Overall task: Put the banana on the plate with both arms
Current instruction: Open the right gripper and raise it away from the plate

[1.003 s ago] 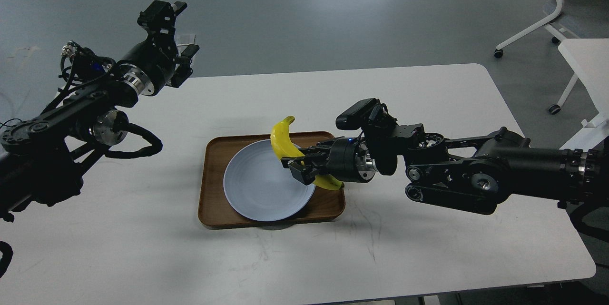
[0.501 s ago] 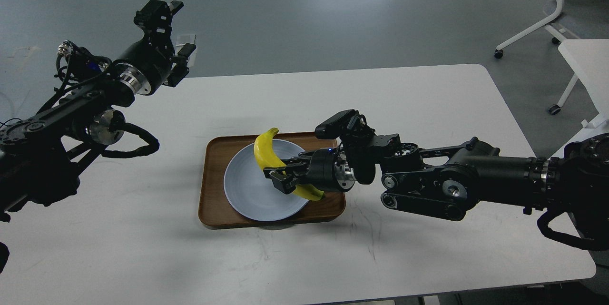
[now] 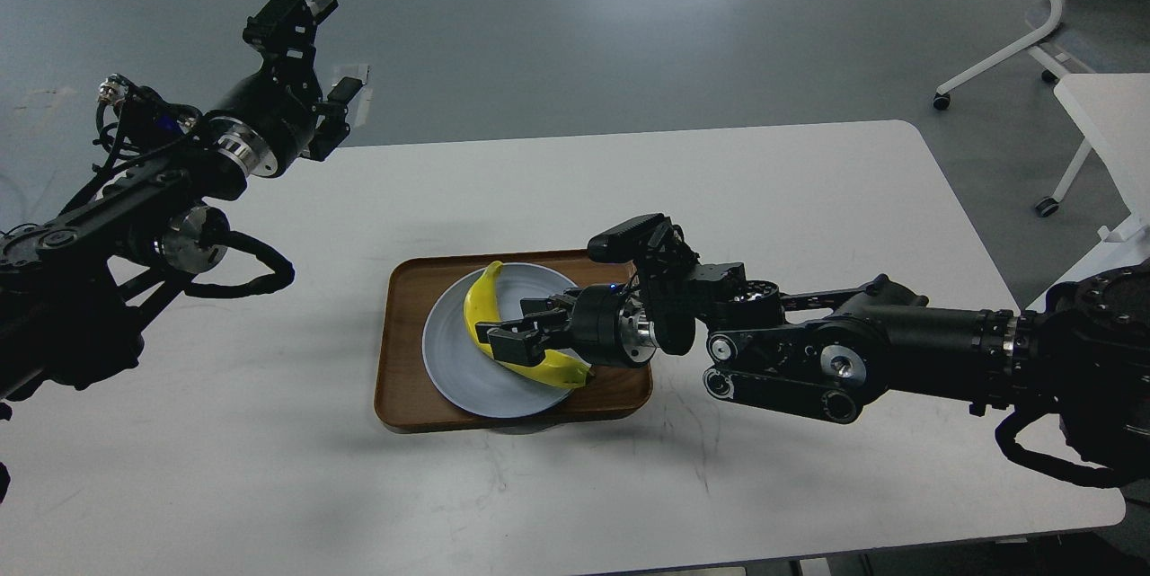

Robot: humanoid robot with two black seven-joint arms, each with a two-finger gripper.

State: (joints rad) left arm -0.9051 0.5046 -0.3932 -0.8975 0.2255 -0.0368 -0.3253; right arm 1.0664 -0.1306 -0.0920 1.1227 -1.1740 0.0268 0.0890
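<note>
Head view: curved yellow banana (image 3: 485,306) over round ringed plate (image 3: 449,360).

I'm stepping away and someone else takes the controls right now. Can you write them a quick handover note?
Right gripper: open at the banana, which is on the plate.
Left gripper: open, empty, raised off to the left beyond the table's far edge.
The plate sits in the wooden tray on the white table.
Done: banana picked up and carried over the plate.
Left: pull the right arm back.
</note>
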